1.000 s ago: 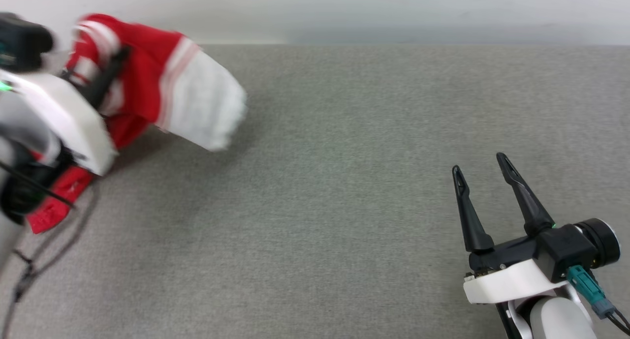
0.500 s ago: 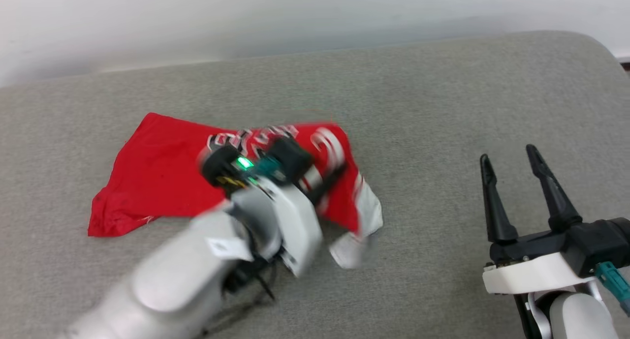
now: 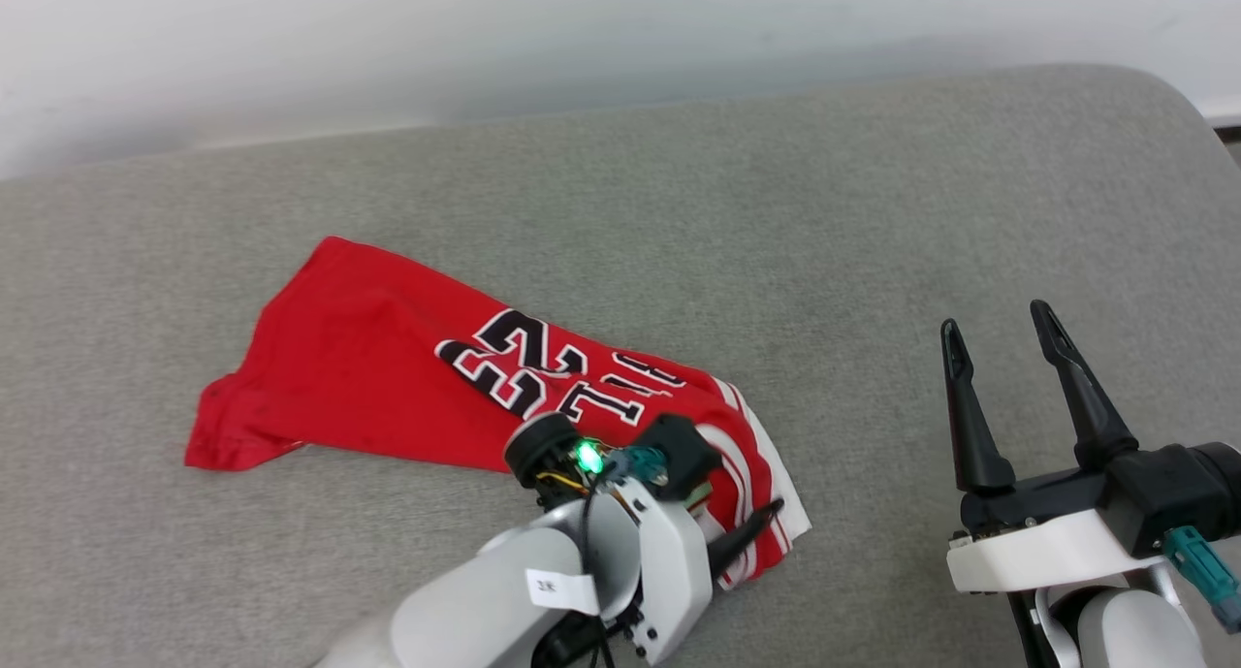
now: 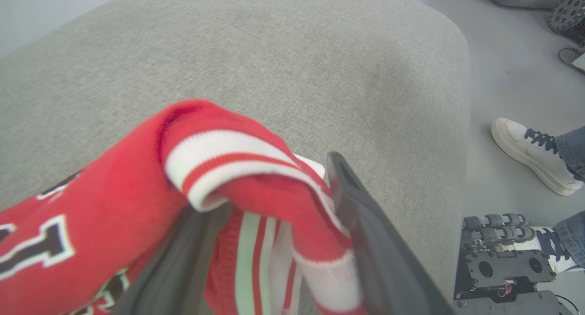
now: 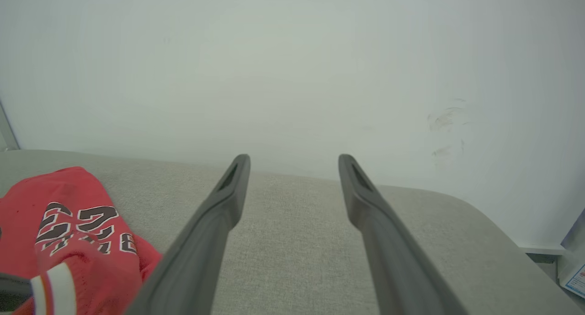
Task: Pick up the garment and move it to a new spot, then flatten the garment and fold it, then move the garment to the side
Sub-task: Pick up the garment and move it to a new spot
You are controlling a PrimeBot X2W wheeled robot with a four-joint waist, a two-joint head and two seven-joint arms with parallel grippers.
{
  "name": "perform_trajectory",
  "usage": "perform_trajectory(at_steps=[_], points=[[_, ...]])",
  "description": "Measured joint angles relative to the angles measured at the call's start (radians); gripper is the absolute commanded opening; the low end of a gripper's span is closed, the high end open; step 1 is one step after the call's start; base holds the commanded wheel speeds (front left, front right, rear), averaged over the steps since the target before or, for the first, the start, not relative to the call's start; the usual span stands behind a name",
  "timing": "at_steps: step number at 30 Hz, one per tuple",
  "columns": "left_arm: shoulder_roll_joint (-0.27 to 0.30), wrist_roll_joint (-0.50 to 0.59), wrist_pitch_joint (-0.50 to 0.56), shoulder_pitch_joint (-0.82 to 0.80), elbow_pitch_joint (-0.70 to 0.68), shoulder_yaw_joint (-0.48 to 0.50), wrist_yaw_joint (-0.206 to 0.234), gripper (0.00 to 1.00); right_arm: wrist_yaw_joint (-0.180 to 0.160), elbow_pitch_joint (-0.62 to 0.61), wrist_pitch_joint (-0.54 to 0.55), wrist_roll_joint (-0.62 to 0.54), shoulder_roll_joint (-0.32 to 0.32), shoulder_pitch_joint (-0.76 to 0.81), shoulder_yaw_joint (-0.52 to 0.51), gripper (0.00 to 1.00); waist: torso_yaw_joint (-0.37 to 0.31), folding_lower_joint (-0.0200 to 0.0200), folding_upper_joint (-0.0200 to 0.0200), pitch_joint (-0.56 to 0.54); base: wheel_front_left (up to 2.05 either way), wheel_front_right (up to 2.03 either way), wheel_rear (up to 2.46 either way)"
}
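Red garment (image 3: 388, 377) lies rumpled on the grey cushion (image 3: 679, 193), left of centre in my head view. It is print side up, with the black "23" and some lettering showing at a skew. Striped trim and a white edge bunch at its right end.

Head vs. wrists: the head view gives me the whole layout. Of the near hand it shows just one dark finger (image 3: 747, 537), poking out to the right over the striped end. The left wrist view fills that in. The left gripper (image 4: 279, 187) has its jaws spread wide, and a fold of red-and-white trim is draped across the gap and over the left-hand finger. I see nothing pinched. The same view picks up the cushion's rounded corner, grey floor (image 4: 512, 54) beyond it, and a person's pale shoe (image 4: 530, 152) under a denim cuff (image 4: 569, 146). The right wrist view adds the white wall (image 5: 292, 54) behind the cushion, with the garment low at its left edge.

Arm pose: the left forearm (image 3: 485, 600) rises from the bottom edge, wrist bent over the garment's near-right end, green light (image 3: 585, 457) lit. The right gripper (image 3: 994, 319) sits lower right, fingers up the view, spread and empty. It is over bare cushion, well apart from the garment.
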Motion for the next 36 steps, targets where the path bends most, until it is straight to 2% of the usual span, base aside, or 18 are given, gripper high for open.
perform_trajectory(at_steps=[6,13,18,23,26,28,33,36], points=[[0.026,-0.013,-0.130,-0.003,-0.035,0.094,0.048,1.00,0.000,0.011,0.000,-0.009,0.000,0.017,-0.002,1.00,0.050,0.0000,0.0000,-0.045,0.00,0.00,0.00],[0.154,-0.039,-0.267,0.025,-0.106,0.252,0.163,1.00,0.000,0.024,0.000,-0.019,0.000,0.047,-0.006,1.00,0.111,0.0000,0.0000,-0.105,0.00,0.00,0.00],[0.236,-0.053,-0.330,0.130,-0.174,0.381,0.249,1.00,0.000,0.026,0.000,-0.021,0.000,0.064,-0.008,1.00,0.140,0.0000,0.0000,-0.134,0.00,0.00,0.00],[0.247,0.016,-0.337,0.297,-0.309,0.560,0.319,1.00,0.000,0.025,0.000,-0.022,0.000,0.068,-0.010,1.00,0.151,0.0000,0.0000,-0.144,0.00,0.00,0.00],[0.208,0.086,-0.338,0.421,-0.375,0.647,0.324,1.00,0.000,0.026,0.000,-0.022,0.000,0.073,-0.010,1.00,0.152,0.0001,0.0000,-0.143,0.00,0.00,0.00],[0.159,0.125,-0.338,0.495,-0.418,0.708,0.323,1.00,0.000,0.026,0.000,-0.022,0.000,0.079,-0.010,1.00,0.152,0.0000,0.0000,-0.141,0.00,0.00,0.00],[0.058,0.219,-0.338,0.602,-0.464,0.798,0.259,1.00,0.000,0.029,0.000,-0.021,0.000,0.082,-0.013,1.00,0.158,0.0000,0.0000,-0.135,0.00,0.00,0.00],[0.032,0.274,-0.338,0.612,-0.458,0.826,0.211,1.00,0.000,0.033,0.000,-0.021,0.000,0.082,-0.012,1.00,0.161,0.0001,0.0000,-0.132,0.00,0.00,0.00]])
